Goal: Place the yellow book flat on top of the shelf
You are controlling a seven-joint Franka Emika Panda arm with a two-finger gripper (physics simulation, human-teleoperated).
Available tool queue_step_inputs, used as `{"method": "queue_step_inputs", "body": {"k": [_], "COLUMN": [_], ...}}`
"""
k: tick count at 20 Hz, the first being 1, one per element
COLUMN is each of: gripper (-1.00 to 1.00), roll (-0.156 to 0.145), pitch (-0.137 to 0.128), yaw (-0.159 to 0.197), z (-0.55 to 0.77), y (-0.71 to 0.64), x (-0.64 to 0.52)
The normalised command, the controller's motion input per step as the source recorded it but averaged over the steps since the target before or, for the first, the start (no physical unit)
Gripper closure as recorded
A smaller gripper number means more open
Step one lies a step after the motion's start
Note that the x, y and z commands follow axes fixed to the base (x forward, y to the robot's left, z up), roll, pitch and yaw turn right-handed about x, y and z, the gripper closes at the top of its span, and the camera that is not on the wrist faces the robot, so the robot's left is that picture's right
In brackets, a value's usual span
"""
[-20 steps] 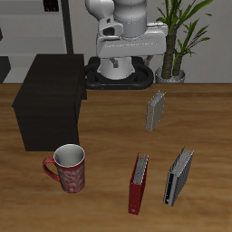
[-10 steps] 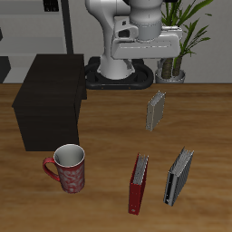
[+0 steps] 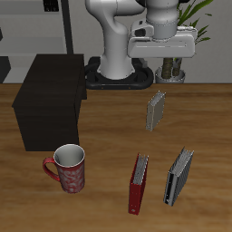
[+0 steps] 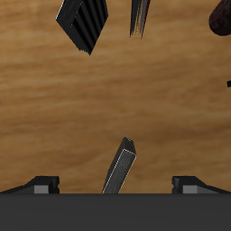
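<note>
The yellow book (image 3: 157, 111) stands upright on its edge on the wooden table, tan-grey with pale page edges; it also shows in the wrist view (image 4: 120, 165). My gripper (image 3: 163, 60) hangs high above it and a little farther back, open and empty. In the wrist view the gripper (image 4: 115, 185) has its fingertips (image 4: 41, 183) far apart, with the book seen between them far below. The shelf (image 3: 50, 95) is a large, almost black cabinet with a flat bare top, standing well to the side of the book.
A red book (image 3: 138, 183) and a grey-and-black book (image 3: 178, 176) stand upright near the table's front edge. A red patterned mug (image 3: 69, 169) stands in front of the shelf. A potted plant (image 3: 172, 68) stands behind the gripper, beside the robot's base.
The arm has swung sideways, away from the shelf side, so the gripper now hangs over the yellow book. The books, mug and shelf have not moved.
</note>
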Motion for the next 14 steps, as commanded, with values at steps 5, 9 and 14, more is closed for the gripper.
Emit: {"method": "queue_step_inputs", "body": {"k": [5,9,14], "gripper": [-1.0,-1.0,-1.0], "roll": [-0.013,0.013,-0.034], "pitch": [-0.036,-0.041,-0.034], "yaw": [-0.053,-0.044,-0.056], "z": [-0.09,-0.14,-0.19], "y": [0.04,0.05,-0.06], "x": [-0.1,-0.13,-0.1]}}
